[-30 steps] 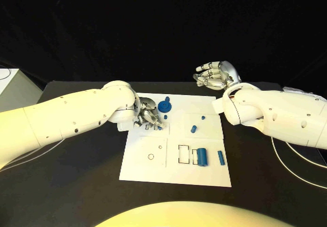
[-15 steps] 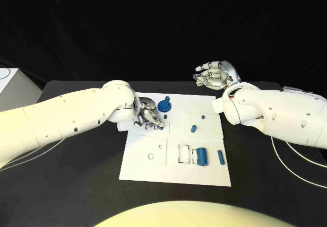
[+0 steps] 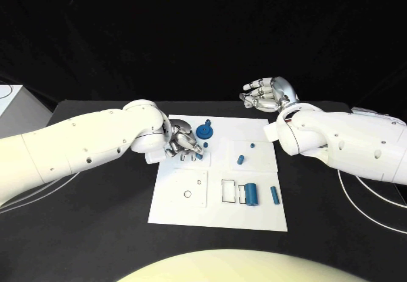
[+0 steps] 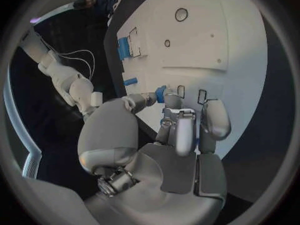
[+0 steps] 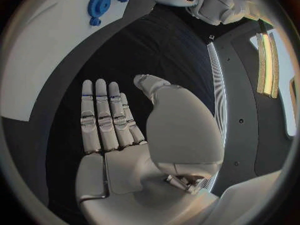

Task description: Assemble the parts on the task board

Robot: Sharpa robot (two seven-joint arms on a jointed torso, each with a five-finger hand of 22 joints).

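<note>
My right hand [image 5: 125, 135] is held flat above the black table [image 5: 156, 50], fingers [image 5: 103, 115] straight and side by side, thumb out to the side, nothing in it. Beyond my fingertips lies the white task board [image 5: 50, 45], well apart from the hand. Near the board's far edge sits a blue gear [image 5: 99, 4] with two smaller blue parts just beside it.

You have the white task board [image 3: 182, 214] lying mid-counter [image 3: 84, 235], with the blue toothed gear [image 3: 203, 130] at its far edge and the left hand [image 3: 182, 143] just beside it over the board. The short blue peg [image 3: 241, 158] sits to the gear's right, nearer you. The blue cylinder [image 3: 251, 193] and thin blue bar [image 3: 274, 195] lie side by side near the right edge, and the right hand [image 3: 268, 94] hangs beyond the board's far right corner.
</note>
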